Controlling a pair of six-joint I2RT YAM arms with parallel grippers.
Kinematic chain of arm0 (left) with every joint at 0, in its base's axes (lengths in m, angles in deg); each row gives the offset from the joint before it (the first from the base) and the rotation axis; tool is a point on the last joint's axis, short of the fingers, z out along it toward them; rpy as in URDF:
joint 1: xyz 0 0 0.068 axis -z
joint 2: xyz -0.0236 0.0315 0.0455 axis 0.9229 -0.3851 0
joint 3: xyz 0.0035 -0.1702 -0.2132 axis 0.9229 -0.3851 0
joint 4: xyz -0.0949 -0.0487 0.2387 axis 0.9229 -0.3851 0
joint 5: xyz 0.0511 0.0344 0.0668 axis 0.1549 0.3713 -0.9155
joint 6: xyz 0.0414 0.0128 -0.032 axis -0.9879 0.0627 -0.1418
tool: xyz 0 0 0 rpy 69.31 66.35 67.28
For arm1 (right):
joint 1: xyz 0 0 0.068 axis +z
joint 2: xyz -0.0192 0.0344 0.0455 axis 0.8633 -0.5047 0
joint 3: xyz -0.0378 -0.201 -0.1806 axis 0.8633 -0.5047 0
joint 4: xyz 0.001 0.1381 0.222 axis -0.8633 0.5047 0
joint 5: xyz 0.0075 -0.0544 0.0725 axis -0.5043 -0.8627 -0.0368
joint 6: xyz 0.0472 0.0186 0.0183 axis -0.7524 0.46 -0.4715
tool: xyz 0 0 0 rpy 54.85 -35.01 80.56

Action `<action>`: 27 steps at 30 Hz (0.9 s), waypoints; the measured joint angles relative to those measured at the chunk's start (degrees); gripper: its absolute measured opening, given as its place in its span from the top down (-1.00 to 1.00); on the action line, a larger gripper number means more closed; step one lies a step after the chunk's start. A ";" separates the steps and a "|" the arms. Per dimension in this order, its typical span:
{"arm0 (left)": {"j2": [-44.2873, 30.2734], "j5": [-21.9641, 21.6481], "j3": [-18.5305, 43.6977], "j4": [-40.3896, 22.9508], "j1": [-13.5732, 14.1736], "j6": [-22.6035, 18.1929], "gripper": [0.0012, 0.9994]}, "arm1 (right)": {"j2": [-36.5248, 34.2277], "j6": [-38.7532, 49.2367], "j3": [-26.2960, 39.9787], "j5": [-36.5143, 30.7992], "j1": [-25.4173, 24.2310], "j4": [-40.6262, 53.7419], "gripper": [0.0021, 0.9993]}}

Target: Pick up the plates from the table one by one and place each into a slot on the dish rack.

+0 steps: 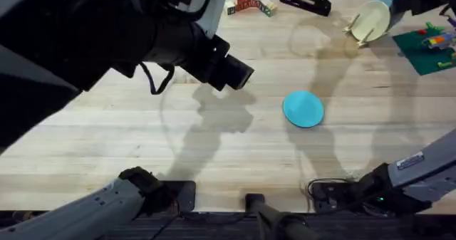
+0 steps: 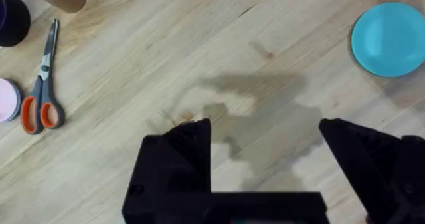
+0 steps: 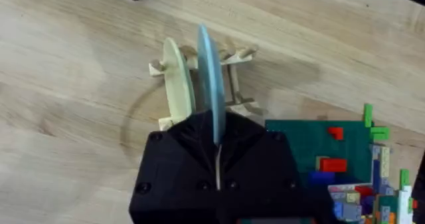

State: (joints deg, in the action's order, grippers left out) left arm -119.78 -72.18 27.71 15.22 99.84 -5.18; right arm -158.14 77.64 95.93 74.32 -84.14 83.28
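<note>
Right gripper (image 3: 217,159) clamps the pale sky-blue round plastic plate (image 3: 210,78) on edge at the small natural-wood dish rack (image 3: 234,84), beside a cream-yellow plate (image 3: 178,84). Left gripper (image 2: 265,134) spread wide, holding nothing. Teal-turquoise round plate (image 1: 303,109) lies flat mid-table (image 1: 214,154).

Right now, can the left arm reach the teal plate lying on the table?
Probably yes. The teal plate lies flat on bare table, apart from other things, and the left gripper hangs open above the wood with nothing in between.
</note>
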 joint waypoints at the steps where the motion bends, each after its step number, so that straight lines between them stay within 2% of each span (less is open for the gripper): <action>1: 0.00 0.00 0.00 0.00 0.00 0.08 -0.99 | 0.00 0.00 0.01 0.02 0.00 0.00 0.94; 27: 0.00 0.00 0.00 0.00 0.00 0.87 -0.99 | 0.44 -0.69 0.05 -0.92 0.10 1.41 0.94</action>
State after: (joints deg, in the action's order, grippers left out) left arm -119.78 -72.18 27.71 15.22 99.84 -4.31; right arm -157.70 76.95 95.99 73.40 -84.03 84.68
